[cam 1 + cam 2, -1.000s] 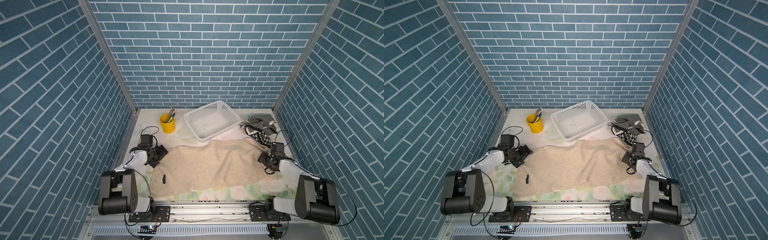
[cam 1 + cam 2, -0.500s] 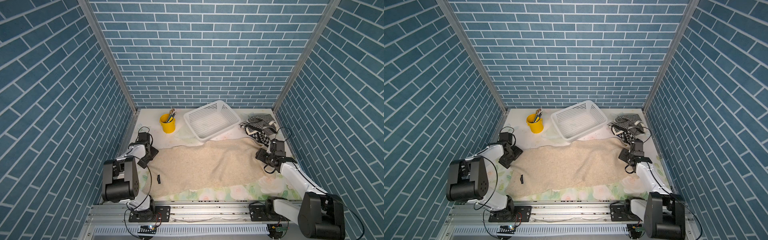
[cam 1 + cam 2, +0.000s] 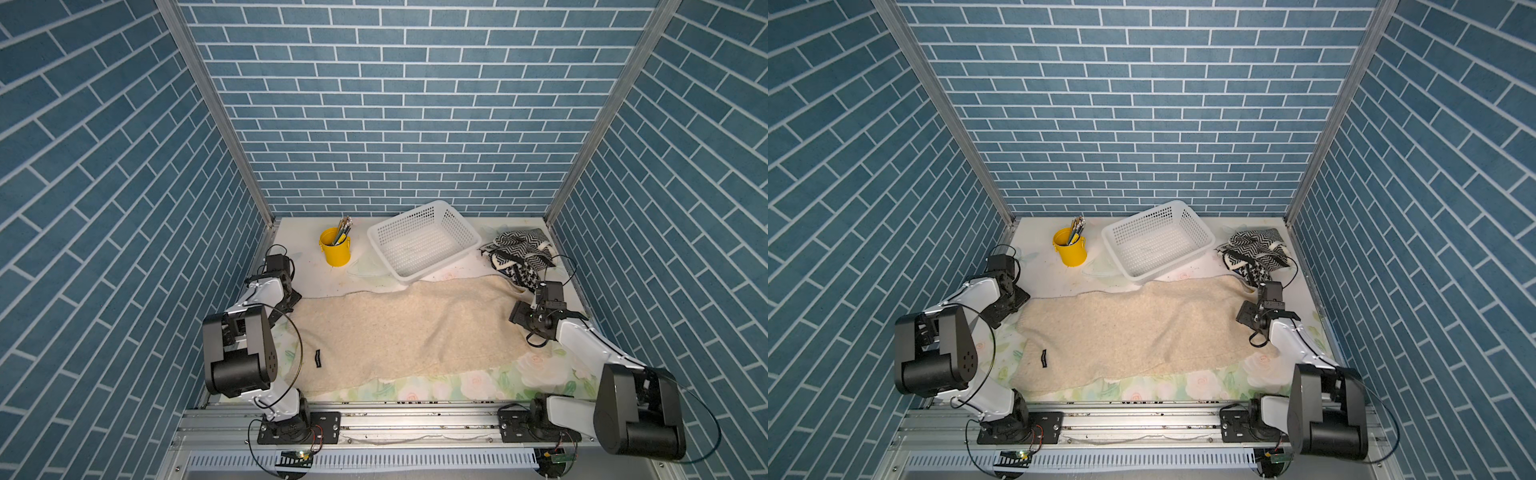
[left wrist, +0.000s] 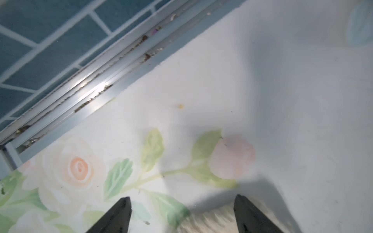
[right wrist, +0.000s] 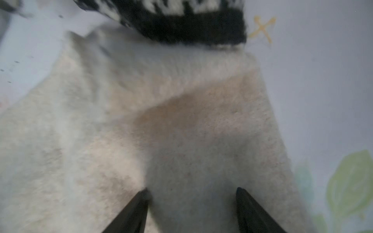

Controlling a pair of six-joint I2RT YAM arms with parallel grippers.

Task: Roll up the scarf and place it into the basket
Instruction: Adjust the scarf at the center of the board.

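Note:
The beige scarf [image 3: 407, 328] [image 3: 1133, 332] lies spread flat across the table, with a small black label near its front left. Behind it the white perforated basket [image 3: 411, 218] [image 3: 1142, 224] stands with nothing in it. My left gripper [image 3: 291, 300] [image 3: 1013, 303] is low at the scarf's far left corner. In the left wrist view it [image 4: 181, 198] is open, with the scarf's fuzzy edge [image 4: 210, 222] between the fingers. My right gripper [image 3: 517, 318] [image 3: 1244, 316] is over the scarf's right end. In the right wrist view it [image 5: 192, 190] is open above the scarf [image 5: 181, 131].
A yellow bucket [image 3: 336, 248] of brushes stands left of the basket. A black-and-white patterned cloth [image 3: 519, 253] [image 5: 181, 20] lies at the back right, touching the scarf's far right corner. Metal frame rails [image 4: 80, 84] and tiled walls close in both sides.
The left gripper drew back toward the left wall and the scarf's left end, with its label, shifted left. The right gripper's jaws opened wider and it stayed nearly in place.

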